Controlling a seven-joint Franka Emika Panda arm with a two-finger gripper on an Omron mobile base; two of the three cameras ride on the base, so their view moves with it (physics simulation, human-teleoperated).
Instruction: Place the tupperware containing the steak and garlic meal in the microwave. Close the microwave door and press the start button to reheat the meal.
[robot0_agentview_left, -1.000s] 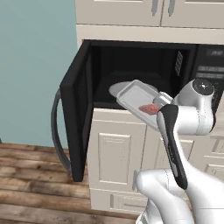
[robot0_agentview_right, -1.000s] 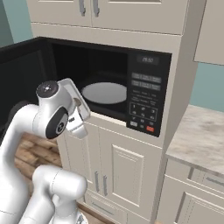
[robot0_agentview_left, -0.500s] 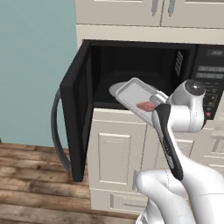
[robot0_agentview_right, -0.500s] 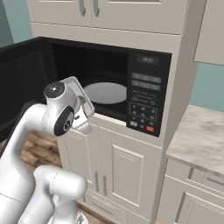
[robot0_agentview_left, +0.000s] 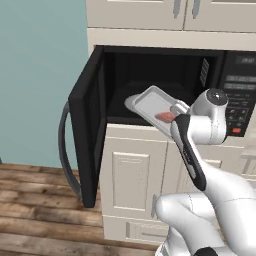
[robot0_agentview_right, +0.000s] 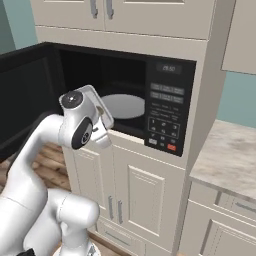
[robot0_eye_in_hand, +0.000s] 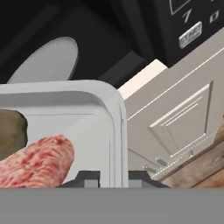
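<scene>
Tupperware (robot0_agentview_left: 152, 107) near edge hidden behind arm; claw (robot0_eye_in_hand: 113, 178) tips barely visible.

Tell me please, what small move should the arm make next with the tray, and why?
Probably push the tupperware forward and level it over the turntable plate. The gripper is shut on its rim, the tray is tilted at the mouth of the open microwave, and the steak lies inside it.

The arm (robot0_agentview_left: 210, 180) was glossy white, built of rounded, bulbous segments. A black strip ran lengthwise down one link. A round dark cap closed the wrist joint. The gripper (robot0_eye_in_hand: 111, 178) showed two small dark fingertips.
</scene>
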